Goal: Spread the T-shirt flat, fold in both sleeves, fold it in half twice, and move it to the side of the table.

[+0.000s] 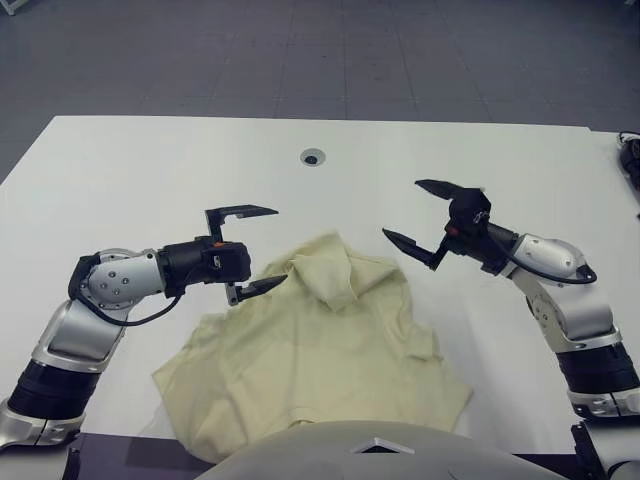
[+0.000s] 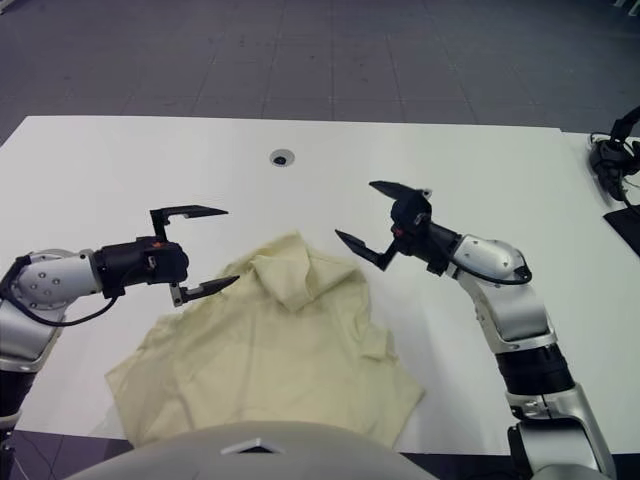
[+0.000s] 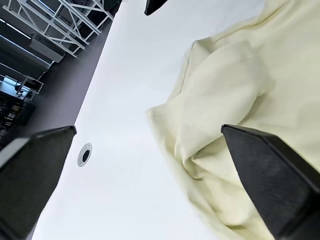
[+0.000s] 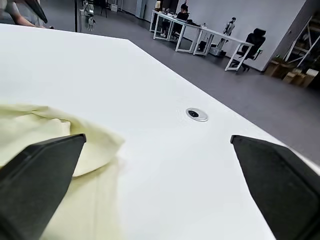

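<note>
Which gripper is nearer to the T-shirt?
Left. The left gripper, jaws open, has its lower jaw at the far left edge of the T-shirt; whether it touches is unclear. The right gripper, also open, hangs off the shirt's far right side, apart.

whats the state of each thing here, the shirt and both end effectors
T-shirt: rumpled in a loose heap on the table, not yet spread flat.
left end effector: open, holding nothing, at the shirt's far left edge.
right end effector: open, empty, above bare table just beyond the shirt's far right side.
</note>
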You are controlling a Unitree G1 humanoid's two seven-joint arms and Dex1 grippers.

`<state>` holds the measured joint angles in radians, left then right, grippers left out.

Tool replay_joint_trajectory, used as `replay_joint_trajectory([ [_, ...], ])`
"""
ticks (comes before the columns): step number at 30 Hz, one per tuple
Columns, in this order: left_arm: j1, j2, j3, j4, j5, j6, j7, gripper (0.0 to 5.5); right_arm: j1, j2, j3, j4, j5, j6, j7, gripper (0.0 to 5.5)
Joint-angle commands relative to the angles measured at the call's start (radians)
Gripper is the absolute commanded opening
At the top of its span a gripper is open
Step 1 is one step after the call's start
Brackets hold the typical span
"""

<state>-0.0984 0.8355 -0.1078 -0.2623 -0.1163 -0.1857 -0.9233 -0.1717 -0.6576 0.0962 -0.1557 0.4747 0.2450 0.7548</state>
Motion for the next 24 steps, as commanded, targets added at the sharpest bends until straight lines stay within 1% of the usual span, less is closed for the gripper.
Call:
replay_joint_trajectory([
  [1, -0.191, -0.101, -0.047, 0.203, 0.129, 0.04, 0.102, 5.4, -0.025, 0.024, 0.002, -0.015, 0.079, 0.181, 0.021, 5.39],
  [3, -0.255, -0.153, -0.07, 0.285, 0.118, 0.066, 0.092, 5.4, -0.052, 0.041, 0.007, -0.007, 0.087, 0.244, 0.015, 5.39],
  [5, -0.288, -0.199, -0.084, 0.323, 0.052, 0.124, 0.038, 5.4, -0.07, 0.056, 0.013, -0.001, 0.081, 0.284, 0.01, 5.39],
  [8, -0.331, -0.258, -0.095, 0.38, -0.029, 0.207, -0.034, 5.4, -0.075, 0.06, 0.034, 0.017, 0.035, 0.289, 0.017, 5.39],
  [11, -0.362, -0.3, -0.106, 0.456, -0.046, 0.257, -0.061, 5.4, -0.074, 0.062, 0.053, 0.043, -0.01, 0.267, 0.033, 5.39],
  [14, -0.362, -0.308, -0.125, 0.497, -0.053, 0.289, -0.113, 4.94, -0.073, 0.065, 0.077, 0.065, -0.055, 0.251, 0.047, 5.4],
  [17, -0.359, -0.321, -0.109, 0.498, -0.11, 0.34, -0.174, 4.45, -0.066, 0.064, 0.094, 0.072, -0.094, 0.227, 0.063, 5.4],
  [24, -0.419, -0.397, -0.127, 0.65, -0.064, 0.339, -0.122, 3.37, -0.046, 0.067, 0.089, 0.091, -0.144, 0.181, 0.074, 5.4],
])
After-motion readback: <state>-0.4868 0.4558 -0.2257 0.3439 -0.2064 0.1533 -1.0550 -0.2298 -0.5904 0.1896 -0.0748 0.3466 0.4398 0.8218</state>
